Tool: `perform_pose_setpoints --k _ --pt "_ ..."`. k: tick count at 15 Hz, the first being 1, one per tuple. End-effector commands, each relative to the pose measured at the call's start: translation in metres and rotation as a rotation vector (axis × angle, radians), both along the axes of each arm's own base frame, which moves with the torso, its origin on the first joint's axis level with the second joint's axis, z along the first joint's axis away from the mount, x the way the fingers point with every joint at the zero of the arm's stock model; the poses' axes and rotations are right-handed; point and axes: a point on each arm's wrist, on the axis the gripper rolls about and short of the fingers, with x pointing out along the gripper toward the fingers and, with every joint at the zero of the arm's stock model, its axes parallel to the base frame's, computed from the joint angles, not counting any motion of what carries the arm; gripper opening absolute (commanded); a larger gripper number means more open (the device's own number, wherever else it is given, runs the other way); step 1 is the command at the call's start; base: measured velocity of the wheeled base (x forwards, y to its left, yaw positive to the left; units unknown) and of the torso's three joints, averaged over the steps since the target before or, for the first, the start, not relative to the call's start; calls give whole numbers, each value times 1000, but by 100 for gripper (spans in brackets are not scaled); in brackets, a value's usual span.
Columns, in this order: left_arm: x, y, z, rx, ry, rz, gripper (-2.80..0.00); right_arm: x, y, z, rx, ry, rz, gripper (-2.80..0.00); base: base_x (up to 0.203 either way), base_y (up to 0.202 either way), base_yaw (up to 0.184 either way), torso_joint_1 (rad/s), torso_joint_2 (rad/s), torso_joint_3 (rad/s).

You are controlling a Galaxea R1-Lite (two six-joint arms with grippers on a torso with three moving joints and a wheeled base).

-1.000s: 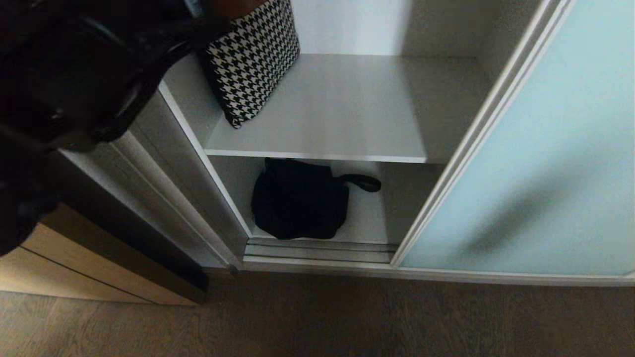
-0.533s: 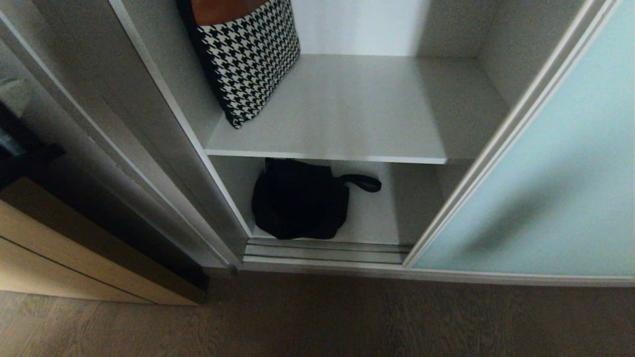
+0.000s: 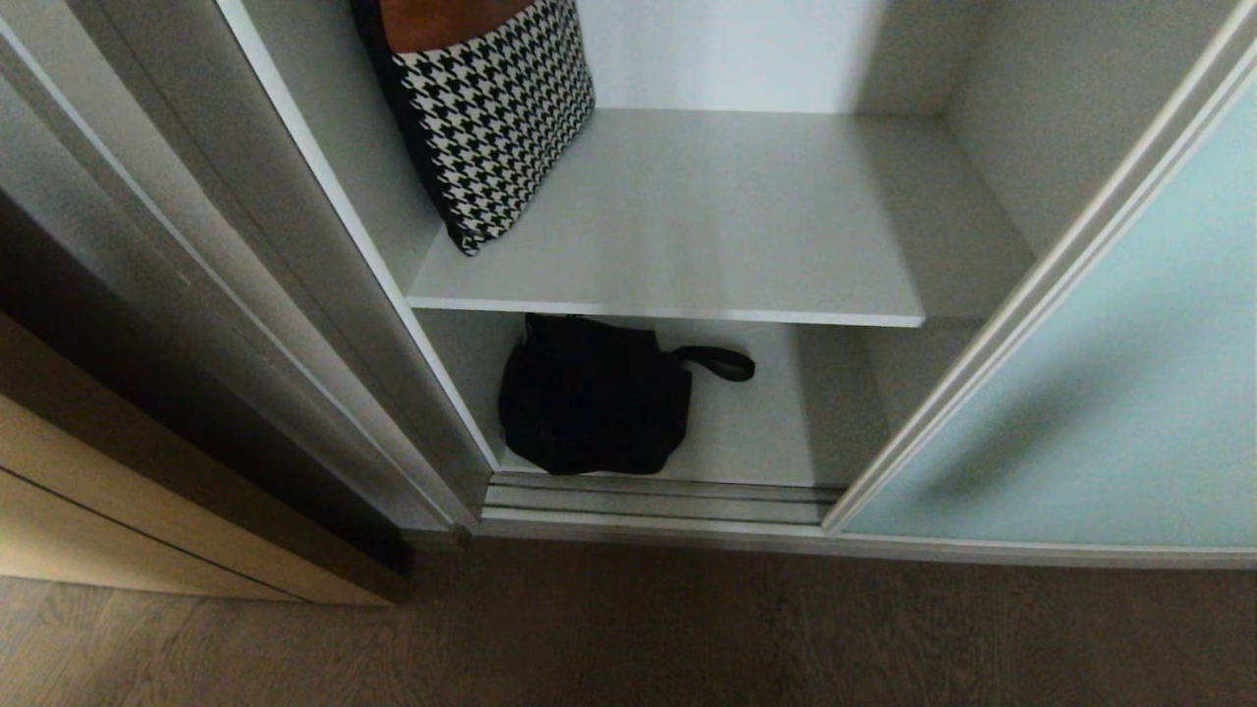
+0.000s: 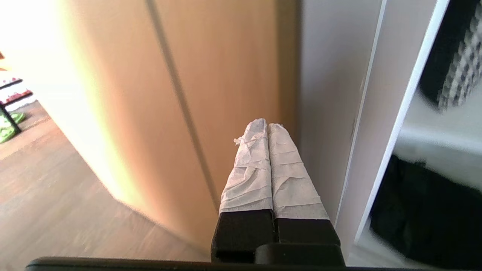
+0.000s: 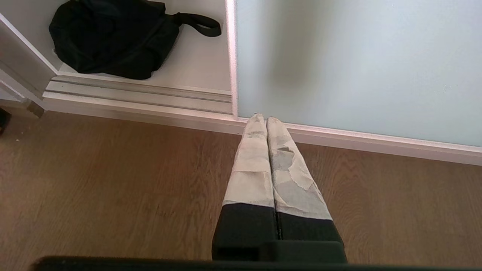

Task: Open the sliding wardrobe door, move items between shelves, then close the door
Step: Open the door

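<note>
Sliding wardrobe door (image 3: pixel 1080 393) slid further right, opening wider. Left gripper (image 4: pixel 268 126) gone from head view, jaws pressed together, empty. Right gripper (image 5: pixel 262 118) parked, jaws together. Houndstooth bag (image 3: pixel 491 118) on upper shelf (image 3: pixel 707 245), black pouch bag (image 3: pixel 589 393) below. Transfer next.

Home bedroom: wardrobe (image 3: pixel 687 216), wood floor (image 3: pixel 628 638)

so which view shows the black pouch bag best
The head view: the whole black pouch bag lies on the lower shelf, strap included. The right wrist view also shows it, but cut off at the picture's top edge. The left wrist view catches only a blurred dark part of it.
</note>
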Motion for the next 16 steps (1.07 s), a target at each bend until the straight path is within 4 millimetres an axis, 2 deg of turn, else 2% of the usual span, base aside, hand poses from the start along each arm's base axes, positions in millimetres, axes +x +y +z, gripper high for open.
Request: perform_pose_setpoints --k 1,3,4,6,8,11,12,13,16 --pt "-24 2 -37 -16 -20 -11 -280 0 0 0 0 -1 0 -280 0 0 0 0 0 0" --pt "-15 1 -72 -84 103 -51 -280 0 0 0 0 -1 0 -280 0 0 0 0 0 0" --pt "-13 0 -80 -125 160 -67 -280 0 0 0 0 -1 0 -280 0 0 0 0 0 0" --pt "-13 2 -81 -159 157 -8 -280 0 0 0 0 -1 0 -280 0 0 0 0 0 0" --pt "-17 4 -80 -199 126 148 -280 0 0 0 0 -1 0 -280 0 0 0 0 0 0" --pt "-36 4 -89 -156 68 194 -280 0 0 0 0 -1 0 -280 0 0 0 0 0 0" --pt "-41 3 -95 -123 67 164 -280 0 0 0 0 -1 1 -280 0 0 0 0 0 0" --pt "-42 1 -101 -73 98 58 -280 0 0 0 0 -2 0 -280 0 0 0 0 0 0" --pt "-36 -10 -110 95 204 -433 -280 0 0 0 0 -1 0 -280 0 0 0 0 0 0"
